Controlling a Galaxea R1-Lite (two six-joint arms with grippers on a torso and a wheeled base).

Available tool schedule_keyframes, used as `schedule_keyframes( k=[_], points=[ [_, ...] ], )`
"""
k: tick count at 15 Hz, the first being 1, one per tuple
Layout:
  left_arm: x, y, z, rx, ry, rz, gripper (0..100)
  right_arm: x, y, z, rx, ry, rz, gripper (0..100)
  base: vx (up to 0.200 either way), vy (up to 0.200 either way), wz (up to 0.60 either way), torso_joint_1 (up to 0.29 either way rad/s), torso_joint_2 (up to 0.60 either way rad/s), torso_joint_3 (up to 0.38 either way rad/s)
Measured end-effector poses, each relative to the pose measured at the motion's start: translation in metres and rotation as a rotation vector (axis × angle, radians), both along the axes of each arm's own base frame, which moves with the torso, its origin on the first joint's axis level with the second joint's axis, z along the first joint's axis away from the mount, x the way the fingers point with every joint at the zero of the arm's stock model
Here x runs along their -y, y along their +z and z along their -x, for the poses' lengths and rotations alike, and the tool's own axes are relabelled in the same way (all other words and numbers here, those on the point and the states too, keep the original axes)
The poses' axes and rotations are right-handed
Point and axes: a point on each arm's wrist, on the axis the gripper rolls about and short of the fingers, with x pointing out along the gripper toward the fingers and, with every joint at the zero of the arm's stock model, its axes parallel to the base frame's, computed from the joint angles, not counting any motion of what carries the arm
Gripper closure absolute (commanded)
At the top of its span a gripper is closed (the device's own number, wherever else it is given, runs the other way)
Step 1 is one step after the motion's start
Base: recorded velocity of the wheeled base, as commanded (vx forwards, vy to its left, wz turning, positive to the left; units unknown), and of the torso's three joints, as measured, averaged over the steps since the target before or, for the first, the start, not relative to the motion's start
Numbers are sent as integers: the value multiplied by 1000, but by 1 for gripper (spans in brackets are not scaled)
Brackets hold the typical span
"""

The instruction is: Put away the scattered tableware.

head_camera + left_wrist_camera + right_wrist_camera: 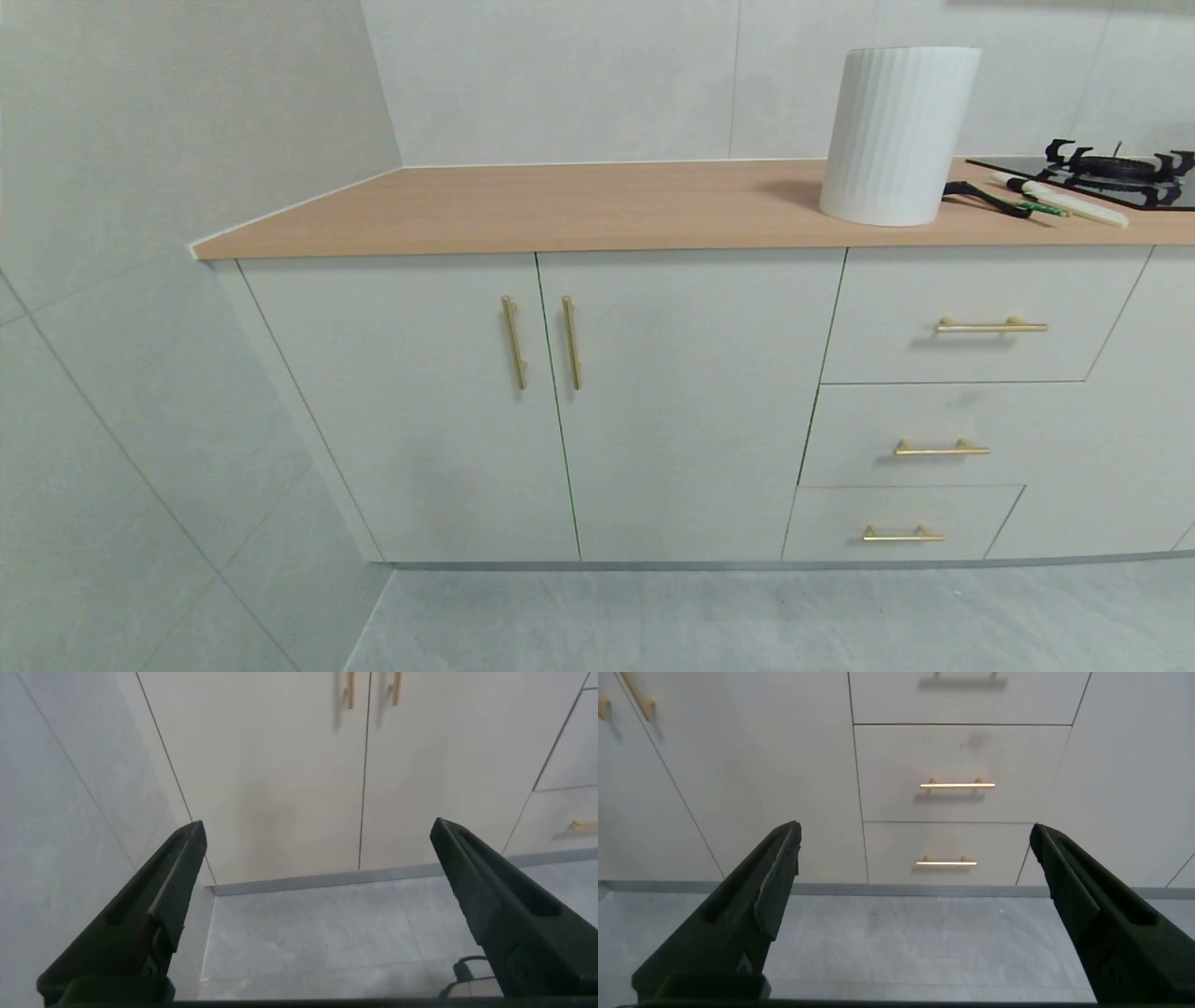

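On the wooden countertop (560, 205) at the right, a cream-handled utensil (1064, 199), a black-handled one (988, 198) and a small green one (1047, 209) lie beside a tall white ribbed container (896, 135). My left gripper (318, 835) is open, low above the floor, facing the double cabinet doors (364, 765). My right gripper (915, 840) is open too, empty, facing the lower drawers (957, 786).
A black gas hob (1120, 173) sits at the counter's far right. Below are two cabinet doors with gold handles (541, 341) and three drawers with gold handles (991, 326). A tiled wall closes the left side; grey floor (747, 616) lies in front.
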Motion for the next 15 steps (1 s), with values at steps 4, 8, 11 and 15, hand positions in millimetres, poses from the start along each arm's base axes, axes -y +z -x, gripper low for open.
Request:
schedule_keyframes(
  k=[4,8,11,15],
  points=[
    [0,0,0,-2,1,27,0,0,0,0,0,-1,0,0,0,0,0,0,0,0],
    [0,0,0,-2,1,27,0,0,0,0,-1,0,-5,0,0,0,0,0,0,0],
    [0,0,0,-2,1,27,0,0,0,0,-1,3,-7,0,0,0,0,0,0,0],
    [0,0,0,-3,1,29,0,0,0,0,-1,3,-8,0,0,-200,0,5,2,0]
  ],
)
